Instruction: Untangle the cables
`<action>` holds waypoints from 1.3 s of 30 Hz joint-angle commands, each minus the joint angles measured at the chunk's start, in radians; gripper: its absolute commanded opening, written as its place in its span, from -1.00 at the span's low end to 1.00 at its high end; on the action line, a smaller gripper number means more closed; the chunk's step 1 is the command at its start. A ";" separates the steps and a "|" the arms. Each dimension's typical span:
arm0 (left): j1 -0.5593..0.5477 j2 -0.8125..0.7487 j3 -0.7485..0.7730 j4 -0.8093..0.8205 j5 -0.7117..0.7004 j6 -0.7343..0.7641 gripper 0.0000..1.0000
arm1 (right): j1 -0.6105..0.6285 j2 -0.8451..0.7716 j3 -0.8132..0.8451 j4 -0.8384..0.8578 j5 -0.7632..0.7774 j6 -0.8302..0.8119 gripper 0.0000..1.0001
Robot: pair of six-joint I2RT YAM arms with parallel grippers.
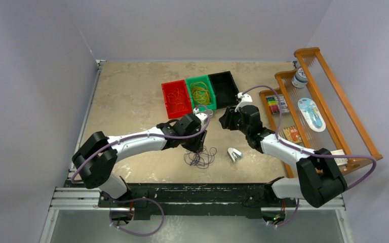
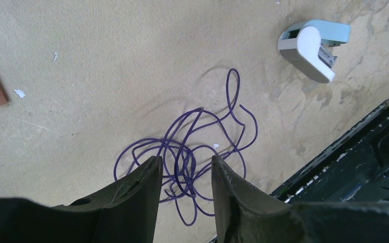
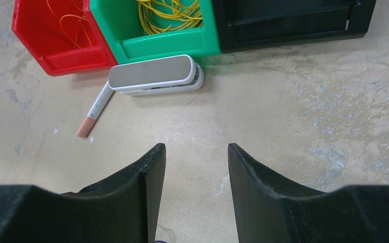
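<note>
Hovering my left gripper, jaws parted, over the loose tangle of thin dark purple cable lying on the beige table; my right gripper hangs released, holding nothing.

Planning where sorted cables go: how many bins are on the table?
3, side by side at the far middle: the red bin on the left with red-orange cables, the green bin in the centre with yellow cables, the black bin on the right. None appears hidden.
</note>
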 commanded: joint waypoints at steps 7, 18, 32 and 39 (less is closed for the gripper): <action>-0.019 0.030 0.027 0.011 -0.063 0.043 -0.66 | -0.002 -0.028 0.001 0.072 -0.038 -0.021 0.03; -0.019 -0.076 0.123 -0.037 -0.095 0.073 -1.00 | -0.002 -0.114 -0.085 0.218 -0.112 -0.022 0.18; -0.017 -0.205 0.225 -0.103 -0.191 0.088 -1.00 | -0.002 -0.165 -0.273 0.573 -0.371 -0.023 0.29; -0.017 -0.220 0.270 -0.112 -0.217 0.089 -1.00 | -0.002 -0.102 -0.271 0.692 -0.472 -0.046 0.30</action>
